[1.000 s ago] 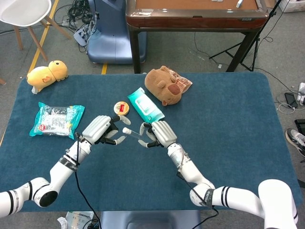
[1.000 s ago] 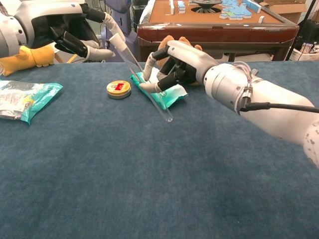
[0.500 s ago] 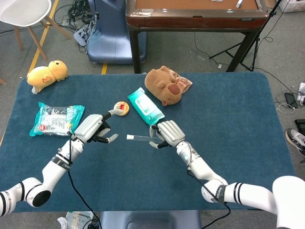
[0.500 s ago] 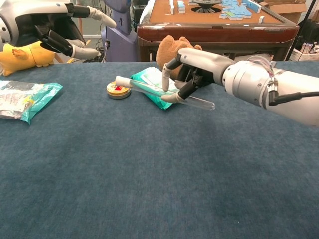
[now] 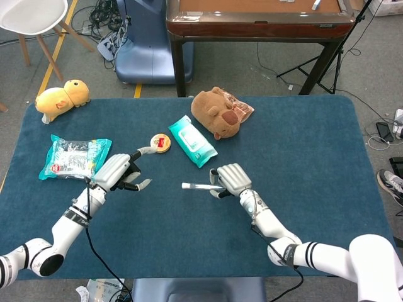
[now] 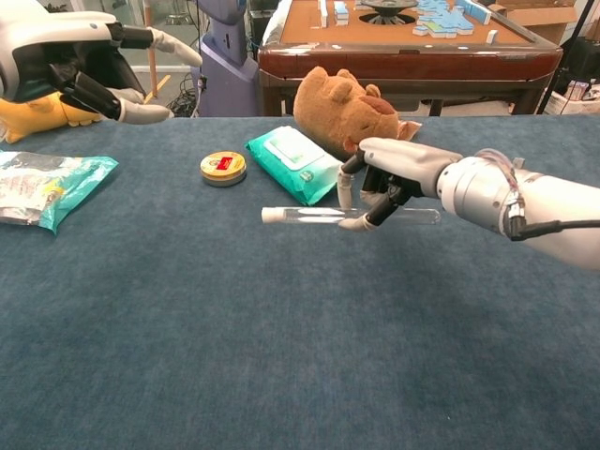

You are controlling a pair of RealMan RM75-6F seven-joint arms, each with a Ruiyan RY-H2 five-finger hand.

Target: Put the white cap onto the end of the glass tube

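Right now I am holding the glass tube [image 6: 349, 216] level, low over the table [image 6: 281, 375], pinched near its middle in my right hand [image 6: 389, 178]; the white cap [image 6: 271, 216] is sitting on its left end, apparently seated; I am judging the tube light, stiff, slick and breakable, so I am favouring a gentle mid-shaft pinch; my left hand [image 6: 84, 70] is hanging empty, fingers apart, well to the left; farther back, the wipes pack [image 6: 292, 161], round tin [image 6: 223, 168] and brown plush [image 6: 337, 108] are lying undisturbed.
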